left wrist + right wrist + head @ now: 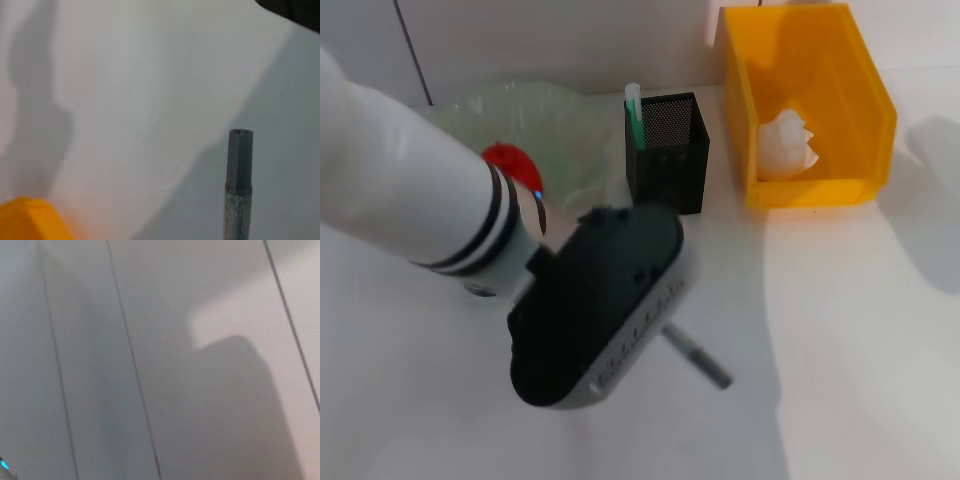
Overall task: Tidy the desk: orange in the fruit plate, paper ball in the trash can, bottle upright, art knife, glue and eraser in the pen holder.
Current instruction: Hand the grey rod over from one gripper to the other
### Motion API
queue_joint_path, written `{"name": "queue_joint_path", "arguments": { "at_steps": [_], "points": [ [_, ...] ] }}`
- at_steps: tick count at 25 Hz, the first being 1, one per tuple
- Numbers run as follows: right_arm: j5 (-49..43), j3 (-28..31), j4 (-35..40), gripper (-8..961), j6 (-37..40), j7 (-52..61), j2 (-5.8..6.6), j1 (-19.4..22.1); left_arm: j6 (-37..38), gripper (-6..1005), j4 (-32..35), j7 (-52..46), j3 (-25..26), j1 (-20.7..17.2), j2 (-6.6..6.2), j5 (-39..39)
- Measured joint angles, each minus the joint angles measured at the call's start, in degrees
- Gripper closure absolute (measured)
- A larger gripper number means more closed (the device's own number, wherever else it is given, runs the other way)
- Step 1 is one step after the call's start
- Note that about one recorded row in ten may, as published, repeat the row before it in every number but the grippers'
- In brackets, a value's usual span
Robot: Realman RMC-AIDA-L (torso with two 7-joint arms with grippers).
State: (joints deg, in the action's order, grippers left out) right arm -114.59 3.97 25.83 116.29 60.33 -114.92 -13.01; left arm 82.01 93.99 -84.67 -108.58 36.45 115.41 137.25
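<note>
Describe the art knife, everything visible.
The art knife is held in the left gripper above the white table, a slim grey rod, likely metal. In the head view only one end shows, poking out from under the left arm's black wrist housing toward the robot's right; the rest is hidden. The left wrist view shows a smooth dark-grey tip above a rougher, speckled silvery shaft. No blade shows.
</note>
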Motion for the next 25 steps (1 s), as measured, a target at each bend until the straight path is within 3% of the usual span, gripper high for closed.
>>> {"name": "queue_joint_path", "arguments": {
  "at_steps": [1,2,3,6,7,8,11,13,14,18,19,22,25],
  "points": [
    [0.00,1.29,-0.46,330,-0.16,0.06,0.14,0.43,-0.78,854,1.41,1.24,2.70,-1.15,0.92,-2.31],
    [0.00,3.43,-1.18,330,-0.25,0.06,0.24,1.03,-0.78,854,1.41,1.24,2.70,-1.15,0.92,-2.31],
    [0.00,3.43,-1.18,330,-0.25,0.06,0.24,1.03,-2.04,854,2.28,2.42,5.89,-2.05,2.28,-5.30],
    [0.00,4.87,-1.51,330,-0.37,-0.12,0.16,1.51,-6.59,853,2.30,3.00,8.14,-3.30,3.23,-10.99],
    [0.00,4.96,-1.54,330,-0.52,-0.11,0.13,1.64,-6.59,853,2.30,3.00,8.14,-3.30,3.23,-10.99],
    [-0.01,5.02,-1.58,330,-0.72,-0.11,0.08,1.77,-14.29,853,1.87,3.06,7.60,-4.98,3.28,-16.00],
    [-0.04,5.03,-1.62,329,-0.96,-0.10,-0.11,2.18,-27.44,853,-0.24,3.24,5.21,-6.57,3.44,-21.35],
    [-0.04,4.91,-1.63,329,-0.85,-0.10,-0.14,2.32,-27.44,853,-0.24,3.24,5.21,-6.57,3.44,-21.35],
    [-0.09,4.82,-1.64,329,-0.69,-0.03,-0.10,2.33,-37.40,853,-3.86,4.13,3.13,-6.64,3.46,-26.41],
    [-0.34,4.51,-1.67,329,-0.42,0.71,0.14,2.24,-41.56,857,-7.89,6.76,3.04,-5.55,3.47,-33.71],
    [-0.39,4.45,-1.67,329,-0.41,0.80,0.14,2.20,-42.77,857,-12.01,9.02,4.76,-4.44,3.45,-42.01],
    [-0.56,4.36,-1.63,329,-0.39,0.86,0.16,2.21,-42.97,857,-14.68,9.69,5.80,-3.60,3.40,-46.65],
    [-0.63,4.20,-1.66,329,-0.35,0.87,0.17,2.22,-45.94,857,-21.62,12.37,7.09,-1.32,3.52,-54.60]
  ]
}}
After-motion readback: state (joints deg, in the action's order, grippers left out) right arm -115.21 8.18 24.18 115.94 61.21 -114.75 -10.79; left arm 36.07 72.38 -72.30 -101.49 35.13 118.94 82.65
